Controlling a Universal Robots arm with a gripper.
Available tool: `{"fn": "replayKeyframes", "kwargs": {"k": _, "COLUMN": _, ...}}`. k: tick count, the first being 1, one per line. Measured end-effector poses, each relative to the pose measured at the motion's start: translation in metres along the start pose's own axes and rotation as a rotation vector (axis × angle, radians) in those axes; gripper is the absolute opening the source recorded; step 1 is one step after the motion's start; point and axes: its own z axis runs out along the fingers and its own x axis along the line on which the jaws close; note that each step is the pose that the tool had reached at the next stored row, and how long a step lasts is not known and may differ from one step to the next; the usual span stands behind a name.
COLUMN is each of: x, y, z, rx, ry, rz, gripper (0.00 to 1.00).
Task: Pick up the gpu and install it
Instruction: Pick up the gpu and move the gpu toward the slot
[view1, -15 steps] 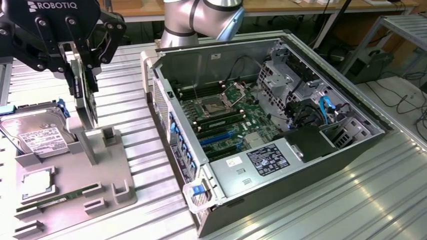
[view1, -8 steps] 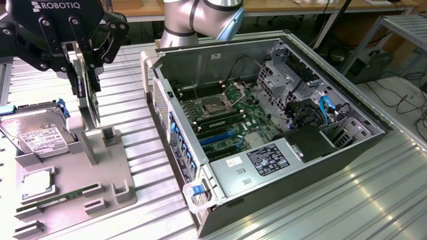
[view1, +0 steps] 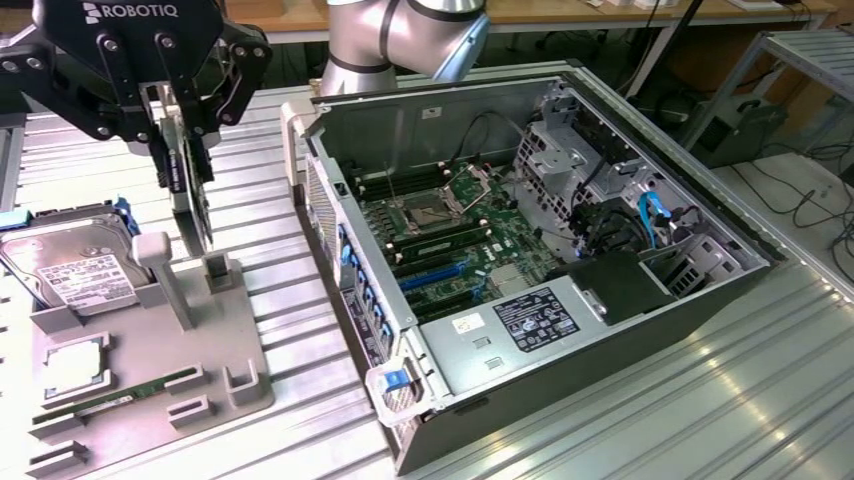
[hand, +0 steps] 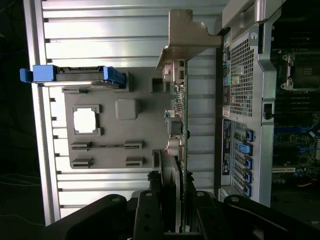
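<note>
The gpu (view1: 191, 200) hangs edge-on and upright in my gripper (view1: 180, 115), which is shut on the card's upper edge. Its lower end is well above the grey holder tray (view1: 200, 345), at the exterior view's left. In the wrist view the gpu (hand: 178, 125) runs as a thin green edge away from my gripper (hand: 170, 212). The silver end bracket (hand: 187, 35) is at its far end. The card hangs between the holder tray (hand: 125, 85) and the computer case's rear panel (hand: 242, 75).
The open computer case (view1: 641, 330) lies on its side at the exterior view's right, motherboard (view1: 454, 235) exposed. On the tray are a hard drive (view1: 74, 265) in a blue caddy, a processor (view1: 74, 365) and a memory stick (view1: 120, 395). The table (view1: 747, 400) is slatted metal.
</note>
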Motion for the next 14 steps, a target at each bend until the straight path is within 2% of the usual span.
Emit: {"fn": "replayKeyframes", "kwargs": {"k": 14, "x": -0.015, "y": 0.0003, "z": 0.0001, "rx": 0.0000, "ry": -0.0013, "rz": 0.000, "gripper": 0.27}}
